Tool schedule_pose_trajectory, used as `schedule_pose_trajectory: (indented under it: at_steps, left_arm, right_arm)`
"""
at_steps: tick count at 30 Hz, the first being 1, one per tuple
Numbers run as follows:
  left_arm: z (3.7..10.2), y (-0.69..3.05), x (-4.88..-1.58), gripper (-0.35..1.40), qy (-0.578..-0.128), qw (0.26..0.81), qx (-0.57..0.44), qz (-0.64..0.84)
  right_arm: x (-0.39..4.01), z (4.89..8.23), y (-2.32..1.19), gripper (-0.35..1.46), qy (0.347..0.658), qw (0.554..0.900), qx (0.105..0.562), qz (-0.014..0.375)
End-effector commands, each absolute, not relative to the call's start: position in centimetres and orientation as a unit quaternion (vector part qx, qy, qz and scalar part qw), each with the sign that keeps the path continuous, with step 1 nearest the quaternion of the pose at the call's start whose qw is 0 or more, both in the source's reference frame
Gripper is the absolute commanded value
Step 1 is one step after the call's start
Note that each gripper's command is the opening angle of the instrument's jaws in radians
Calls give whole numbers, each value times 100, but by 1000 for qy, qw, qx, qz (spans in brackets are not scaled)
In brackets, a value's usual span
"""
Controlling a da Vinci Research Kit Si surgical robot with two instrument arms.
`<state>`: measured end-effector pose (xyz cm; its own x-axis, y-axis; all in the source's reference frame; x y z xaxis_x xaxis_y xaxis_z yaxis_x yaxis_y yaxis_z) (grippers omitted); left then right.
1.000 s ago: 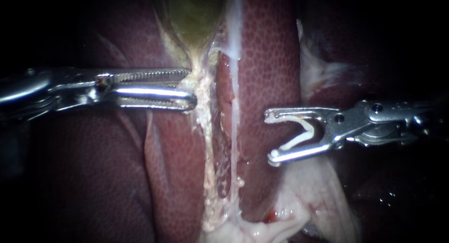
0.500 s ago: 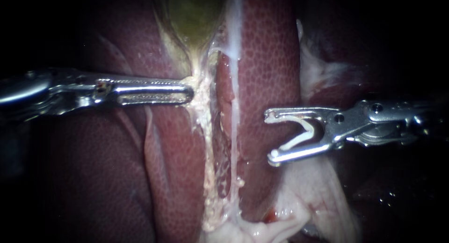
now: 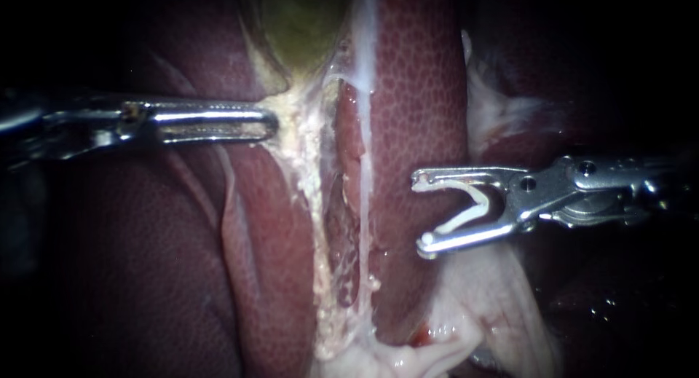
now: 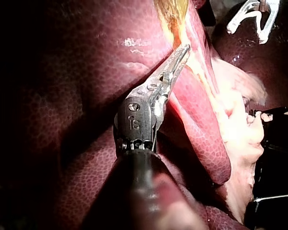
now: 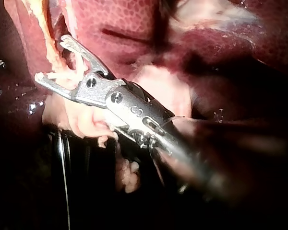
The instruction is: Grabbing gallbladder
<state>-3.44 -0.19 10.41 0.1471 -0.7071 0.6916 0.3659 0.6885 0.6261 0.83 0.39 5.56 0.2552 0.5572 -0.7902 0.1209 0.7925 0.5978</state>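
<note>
Dark base beneath everything, only partly seen, mottled red liver lay upon it, pale soft tissue draped over its black edge.

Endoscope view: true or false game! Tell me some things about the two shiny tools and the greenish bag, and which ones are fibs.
The left instrument has its end effector shut on the gallbladder at its pale narrow end. True.
The right instrument touches the gallbladder. False: it is apart, in front of the liver.
The right instrument's end effector holds a white clip. True.
The gallbladder looks blue. False: greenish-yellow.
</note>
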Motion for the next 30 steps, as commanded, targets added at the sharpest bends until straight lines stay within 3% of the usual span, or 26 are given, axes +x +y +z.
schedule_pose_trajectory:
  at_steps: [1, 10, 30]
  left_arm:
    - [1038, -17, -341, -35, -546, 739, 156, -363]
    - [1019, -8, -319, -35, -549, 735, 146, -371]
    - [1015, -8, -317, -35, -550, 734, 145, -372]
  right_arm:
    - [83, 557, 39, 59, 592, 739, 286, 148]
    - [83, 557, 39, 60, 592, 739, 286, 148]
    - [84, 557, 39, 60, 592, 739, 286, 148]
